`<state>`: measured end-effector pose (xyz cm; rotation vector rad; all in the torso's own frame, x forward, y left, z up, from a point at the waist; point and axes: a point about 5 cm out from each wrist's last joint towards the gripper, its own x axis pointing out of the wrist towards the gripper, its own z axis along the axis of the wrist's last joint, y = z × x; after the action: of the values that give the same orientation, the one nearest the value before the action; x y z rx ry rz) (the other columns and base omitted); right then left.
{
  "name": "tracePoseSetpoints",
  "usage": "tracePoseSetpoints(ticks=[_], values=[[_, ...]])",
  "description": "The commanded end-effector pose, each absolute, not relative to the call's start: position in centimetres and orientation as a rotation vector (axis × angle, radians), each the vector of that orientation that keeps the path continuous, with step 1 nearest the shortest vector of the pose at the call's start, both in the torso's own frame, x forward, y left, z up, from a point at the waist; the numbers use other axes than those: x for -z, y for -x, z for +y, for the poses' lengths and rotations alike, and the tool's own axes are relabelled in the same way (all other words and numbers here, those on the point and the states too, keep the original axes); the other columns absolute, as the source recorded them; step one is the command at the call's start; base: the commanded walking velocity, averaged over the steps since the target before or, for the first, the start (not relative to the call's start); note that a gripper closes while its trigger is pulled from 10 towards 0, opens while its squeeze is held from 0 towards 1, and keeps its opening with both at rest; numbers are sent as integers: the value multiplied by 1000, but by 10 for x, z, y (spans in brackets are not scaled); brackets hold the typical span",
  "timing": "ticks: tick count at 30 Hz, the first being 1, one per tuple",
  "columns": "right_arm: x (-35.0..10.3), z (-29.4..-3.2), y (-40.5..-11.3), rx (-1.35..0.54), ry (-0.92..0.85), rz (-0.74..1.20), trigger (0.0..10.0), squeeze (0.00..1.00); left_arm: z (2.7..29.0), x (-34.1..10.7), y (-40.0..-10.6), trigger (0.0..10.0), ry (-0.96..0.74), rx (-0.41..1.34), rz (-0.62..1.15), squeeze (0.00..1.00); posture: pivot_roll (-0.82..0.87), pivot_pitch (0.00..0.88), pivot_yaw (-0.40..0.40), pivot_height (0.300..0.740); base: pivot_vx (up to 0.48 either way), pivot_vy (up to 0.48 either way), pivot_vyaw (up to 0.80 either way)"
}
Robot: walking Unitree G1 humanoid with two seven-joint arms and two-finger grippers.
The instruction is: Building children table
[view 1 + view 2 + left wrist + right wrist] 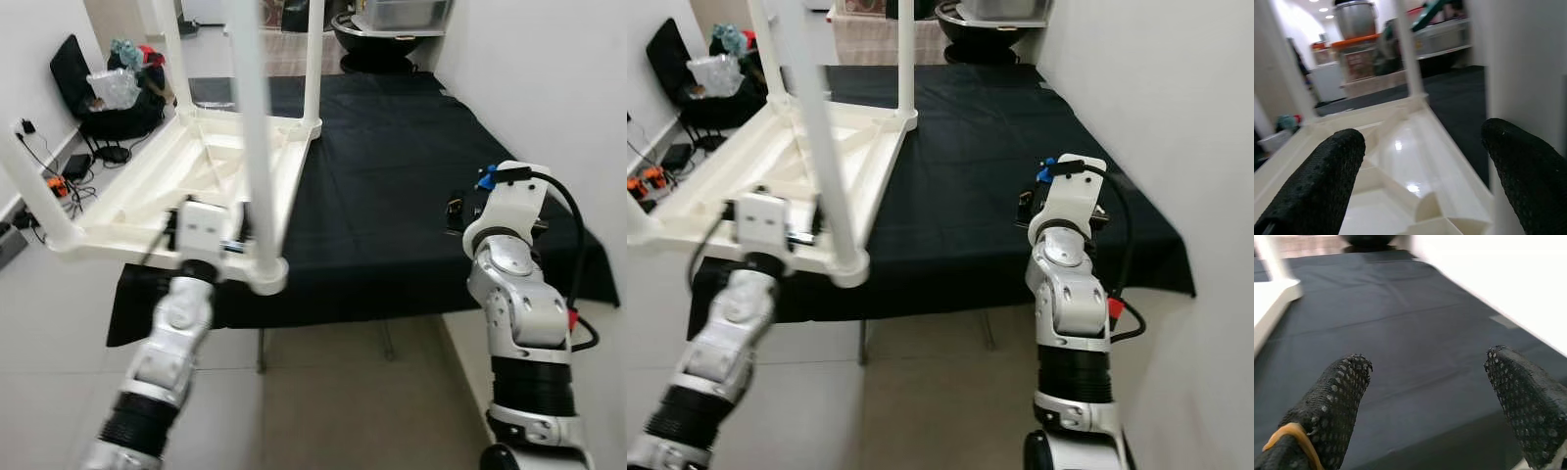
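A white plastic children's table (196, 166) lies upside down on the black-covered surface (392, 157), hanging over its left edge, with its legs pointing up. The near leg (253, 127) rises from the front corner socket (266, 274). My left gripper (1425, 147) is open at that front edge, its fingers (1317, 181) spread over the ribbed underside (1400, 161), with the near leg just beside one of them. My right gripper (1430, 367) is open and holds nothing, hovering over the black cloth near its right front part (457, 211).
A white wall (549, 78) runs close along the right. Bags and a black chair (108, 88) stand at the back left, with cables and plugs (59, 181) on the floor. Bins and a black pot (382, 29) sit at the far end. Tiled floor (323, 392) lies in front.
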<state>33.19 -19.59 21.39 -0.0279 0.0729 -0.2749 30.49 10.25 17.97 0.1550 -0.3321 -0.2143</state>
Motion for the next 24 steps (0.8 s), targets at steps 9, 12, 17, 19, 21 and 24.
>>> tracePoseSetpoints(ticks=[9, 12, 17, 19, 21, 24], values=[[-217, -186, -331, 176, -34, 31, 10000, 0, 87, -182, -276, 10000, -152, 314, -345, 0, 28, 32, -38, 740, 0, 0, 0], [-217, -183, -330, 136, -31, 21, 10000, 0, 86, -193, -271, 10000, -165, 308, -386, 0, 26, 25, -36, 740, 0, 0, 0], [-209, -186, -327, 95, 70, -25, 10000, 0, 93, -190, -256, 10000, -141, 255, -352, 0, 31, 19, -38, 740, 0, 0, 0], [-204, -187, -324, 64, 97, -38, 10000, 0, 93, -184, -248, 10000, -139, 262, -326, 0, 32, 18, -39, 740, 0, 0, 0], [-193, -189, -319, 22, 126, -43, 10000, 0, 92, -176, -237, 10000, -130, 276, -284, 0, 37, 16, -46, 740, 0, 0, 0], [-178, -194, -307, -11, 300, -51, 10000, 0, 87, -163, -221, 10000, -101, 336, -214, 0, 39, 15, -47, 740, 0, 0, 0]])
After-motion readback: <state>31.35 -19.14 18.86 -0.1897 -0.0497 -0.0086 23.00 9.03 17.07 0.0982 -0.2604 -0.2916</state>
